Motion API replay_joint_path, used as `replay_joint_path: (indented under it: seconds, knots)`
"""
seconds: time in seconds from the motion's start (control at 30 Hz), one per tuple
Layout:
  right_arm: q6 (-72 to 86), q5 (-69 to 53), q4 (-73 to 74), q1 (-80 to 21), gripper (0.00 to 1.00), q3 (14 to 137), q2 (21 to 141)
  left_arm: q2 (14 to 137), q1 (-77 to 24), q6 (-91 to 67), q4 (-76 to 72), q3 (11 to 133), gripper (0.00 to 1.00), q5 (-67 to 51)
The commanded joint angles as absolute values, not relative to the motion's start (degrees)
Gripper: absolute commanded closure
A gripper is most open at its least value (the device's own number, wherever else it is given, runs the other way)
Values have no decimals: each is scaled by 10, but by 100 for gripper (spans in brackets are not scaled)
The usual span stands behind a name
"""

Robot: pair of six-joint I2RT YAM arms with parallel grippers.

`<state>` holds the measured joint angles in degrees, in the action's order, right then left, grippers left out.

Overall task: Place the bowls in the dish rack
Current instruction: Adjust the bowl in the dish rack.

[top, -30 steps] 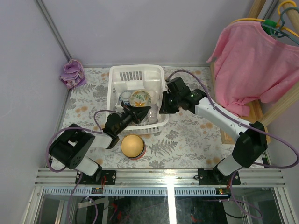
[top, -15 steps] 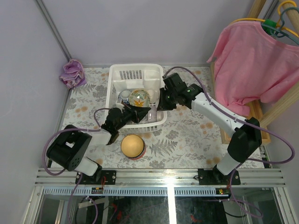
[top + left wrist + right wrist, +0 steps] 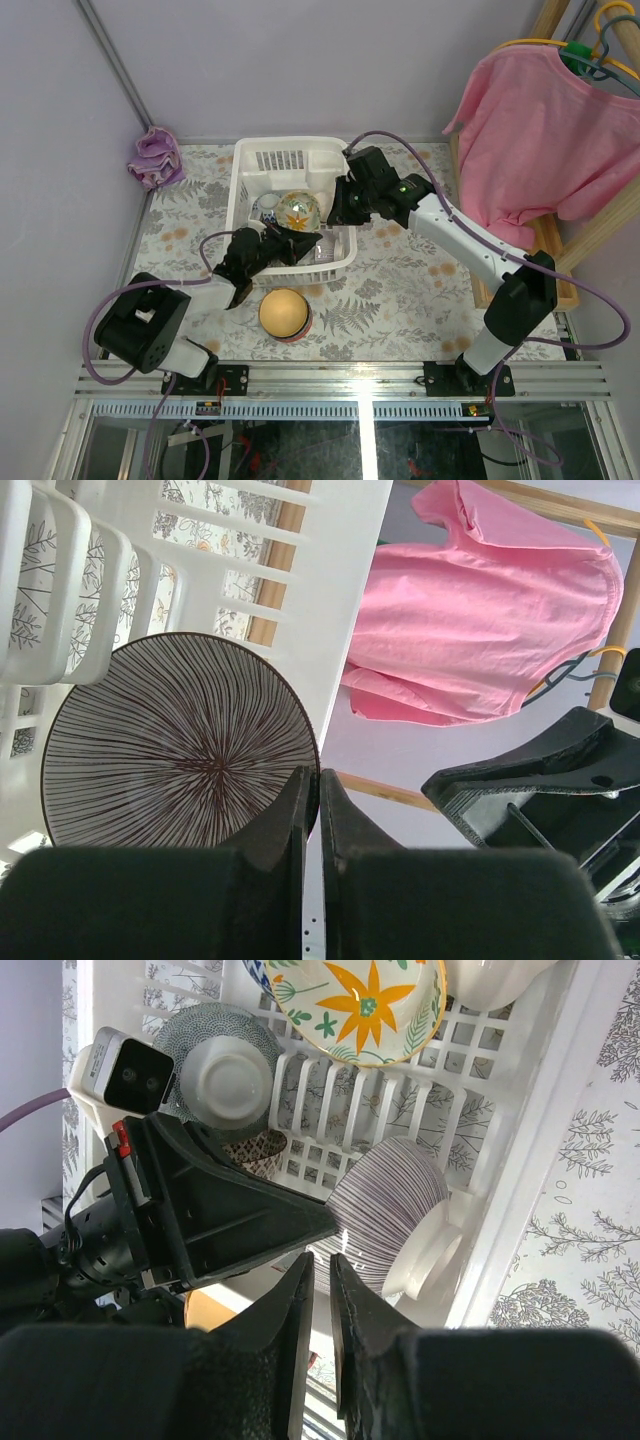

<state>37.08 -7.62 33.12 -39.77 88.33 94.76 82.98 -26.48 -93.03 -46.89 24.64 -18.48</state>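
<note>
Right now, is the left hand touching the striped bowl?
Touching. The left wrist view shows the left hand shut on the rim of the striped bowl.

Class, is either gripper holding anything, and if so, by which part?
Yes for the left one, by the rim; for the right one it cannot be told: the left gripper and the right gripper each sit nearly closed at the rim of the striped bowl, but no view shows it pinched by the right one.

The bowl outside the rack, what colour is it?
Orange-yellow bowl, clearest in the top external view.
</note>
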Motion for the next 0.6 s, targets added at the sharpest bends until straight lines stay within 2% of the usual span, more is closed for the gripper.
replay_joint_path:
  seconds: [0.0, 0.33, 0.57]
  knots:
    - [361, -87, 329, -403, 82, 892, 935, 842, -253, -954, -448, 230, 100, -205]
    - [360, -80, 337, -403, 81, 875, 918, 835, -247, -999, -474, 256, 100, -175]
    - [356, -80, 345, -403, 80, 882, 919, 853, -246, -1056, -544, 255, 100, -158]
